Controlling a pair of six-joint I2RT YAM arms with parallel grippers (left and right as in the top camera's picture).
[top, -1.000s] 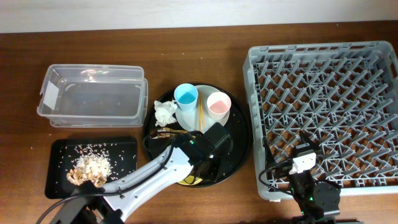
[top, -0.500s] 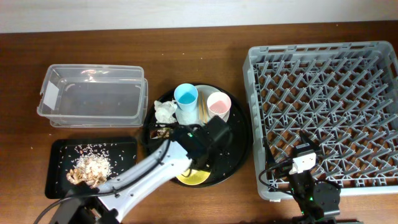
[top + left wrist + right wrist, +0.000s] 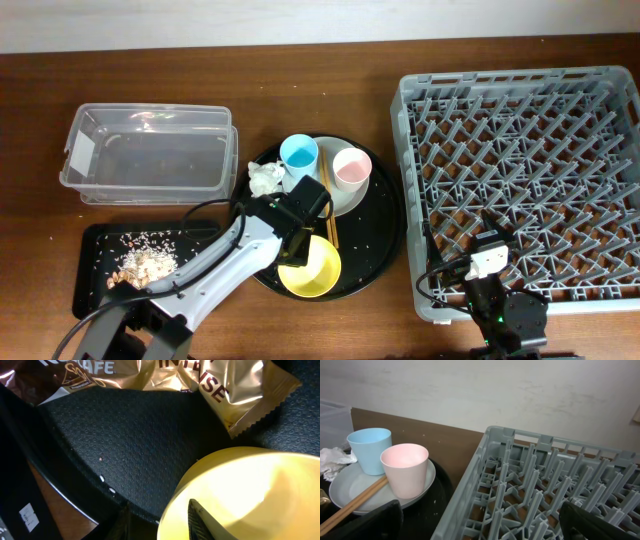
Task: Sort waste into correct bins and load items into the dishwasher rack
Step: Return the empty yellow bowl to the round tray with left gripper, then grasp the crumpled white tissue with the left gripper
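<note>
Left fingers point(image 3: 197, 522) spread astride yellow bowl point(image 3: 250, 495) rim | right fingers point(image 3: 365, 522) spread at dishwasher rack point(image 3: 545, 485) front edge

Grey lattice rack point(image 3: 520, 180), yellow bowl point(image 3: 309, 270), light blue cup point(image 3: 299, 153), pale pink cup point(image 3: 351, 167).

The left gripper point(image 3: 160, 522) hangs over the round tray point(image 3: 380, 232). The bowl point(image 3: 250, 490) sits directly beneath it and the wrapper point(image 3: 215, 385) just ahead, both on that tray. Farther ahead, apparently, the napkin point(image 3: 264, 180) lies beside the plate point(image 3: 345, 200), which carries the left cup point(image 3: 299, 153), the right cup point(image 3: 351, 167) and the chopsticks point(image 3: 327, 205). The tub point(image 3: 150, 150) and small tray point(image 3: 100, 250) lie off to the gripper's left, and the rack point(image 3: 520, 150) to its right.
</note>
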